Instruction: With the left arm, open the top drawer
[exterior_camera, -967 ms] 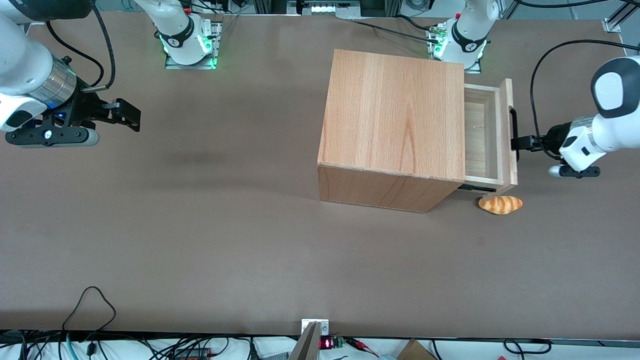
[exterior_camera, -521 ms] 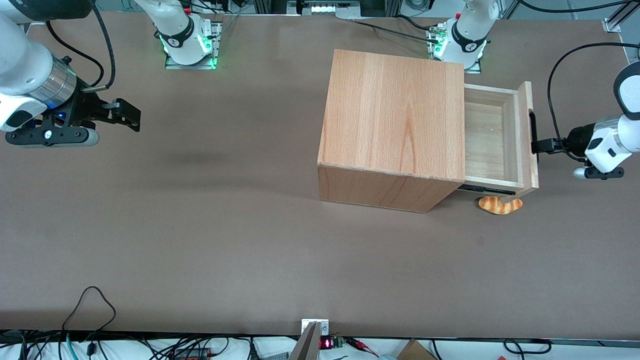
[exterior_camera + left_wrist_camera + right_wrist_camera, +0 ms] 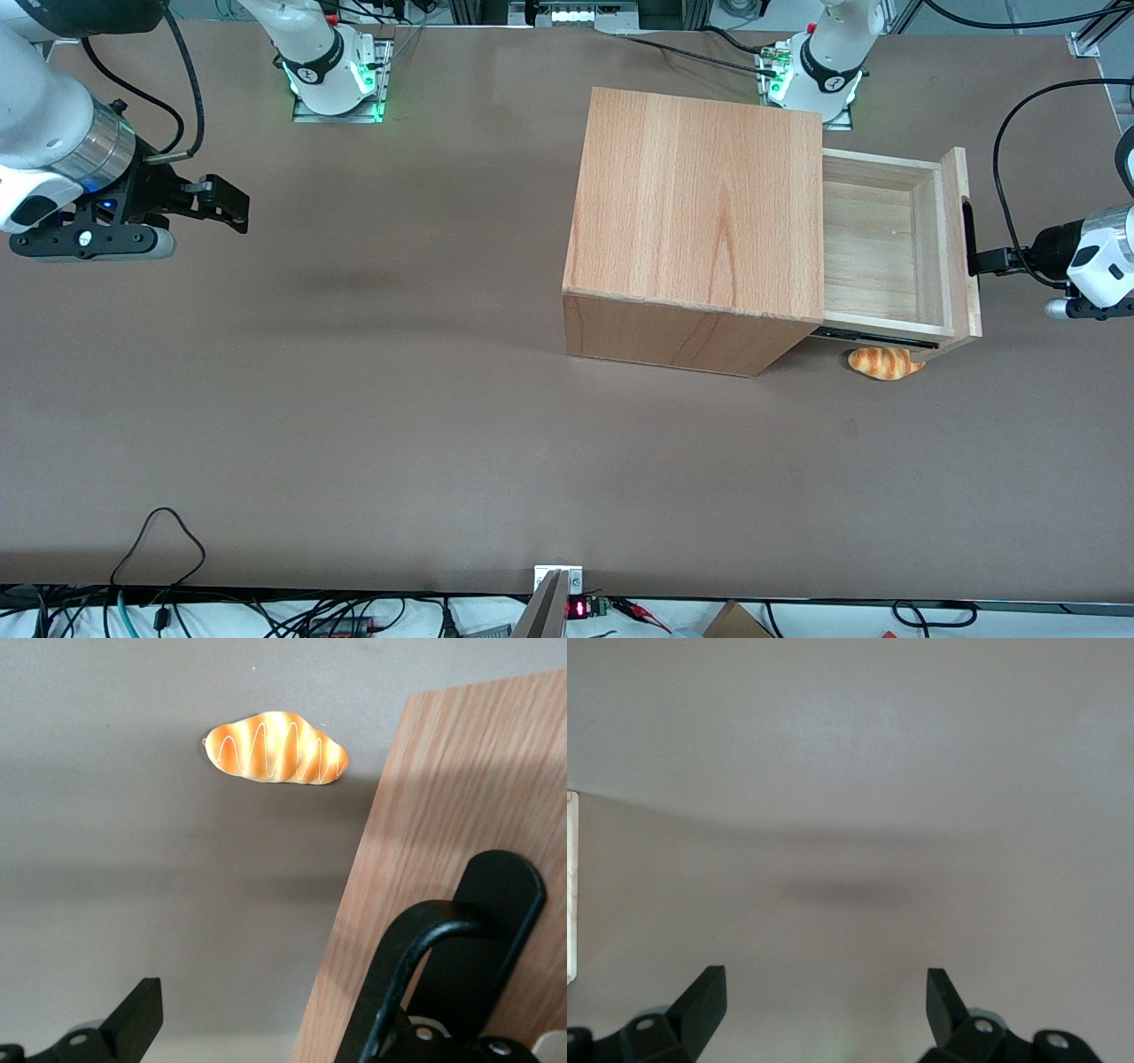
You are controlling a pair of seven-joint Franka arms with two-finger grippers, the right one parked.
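Observation:
The top drawer (image 3: 877, 235) stands pulled well out of the wooden cabinet (image 3: 700, 204), and its pale tray is bare inside. On the flat front panel (image 3: 443, 788) sits a slim black bar handle (image 3: 416, 939). My left arm's gripper (image 3: 985, 261) is at that handle (image 3: 967, 226), in front of the drawer, toward the working arm's end of the table. In the left wrist view the gripper (image 3: 257, 1014) is open: one fingertip (image 3: 137, 1019) hangs free over the table, and the other is hooked in at the handle, mostly hidden by the bar.
A small orange striped bread roll (image 3: 886, 362) lies on the brown table just under the drawer's nearer corner; the roll (image 3: 276, 748) shows in the left wrist view too. Cables (image 3: 1010, 133) trail near the arm.
The drawer has slid steadily farther out of the cabinet toward the working arm's end. My gripper moved the same way with the handle. The bread roll stayed put.

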